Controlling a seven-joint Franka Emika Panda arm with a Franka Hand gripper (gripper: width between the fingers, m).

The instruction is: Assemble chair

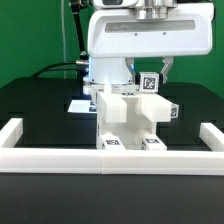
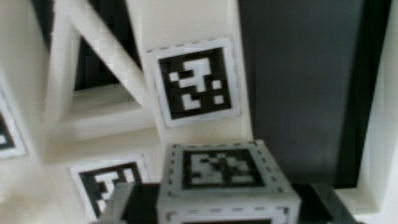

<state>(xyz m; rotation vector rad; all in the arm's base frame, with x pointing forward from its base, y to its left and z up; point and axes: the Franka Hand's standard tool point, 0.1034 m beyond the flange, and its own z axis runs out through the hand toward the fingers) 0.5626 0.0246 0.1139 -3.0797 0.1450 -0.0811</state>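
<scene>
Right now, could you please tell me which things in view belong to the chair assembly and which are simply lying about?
Belongs to the job: partly built chair; tagged chair piece, gripped by the end effector.

Not part of it: marker board; white border frame.

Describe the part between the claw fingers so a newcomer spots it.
Find the white chair mid-table behind the long border frame. At its top, exterior view's right, the claw pinches a small white block. It carries the highest tag, facing the camera.
</scene>
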